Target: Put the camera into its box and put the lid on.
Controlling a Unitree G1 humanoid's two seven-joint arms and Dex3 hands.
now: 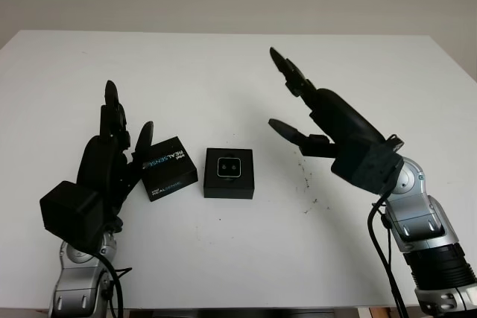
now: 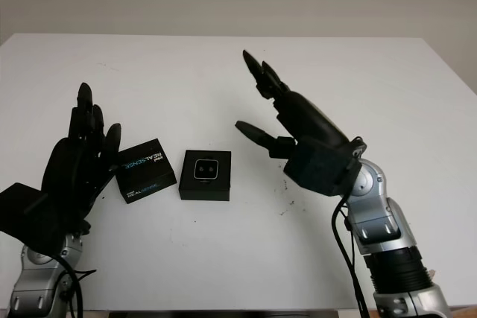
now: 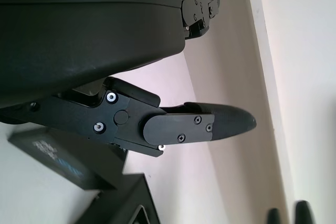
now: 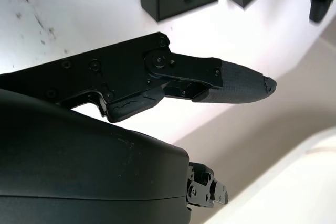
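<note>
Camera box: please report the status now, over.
Left hand open, beside lid. Right hand open, right of box. Camera in box, lid off. Nothing in the way.

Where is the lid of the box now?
In the left eye view the lid lies on the table, beside the box, next to the open left robot hand.

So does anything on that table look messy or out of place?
A little. Dark specks are scattered on the white table just right of the open box, which has the camera in it. The lid lies askew beside it, not yet on. The left hand and right hand are both open.
</note>
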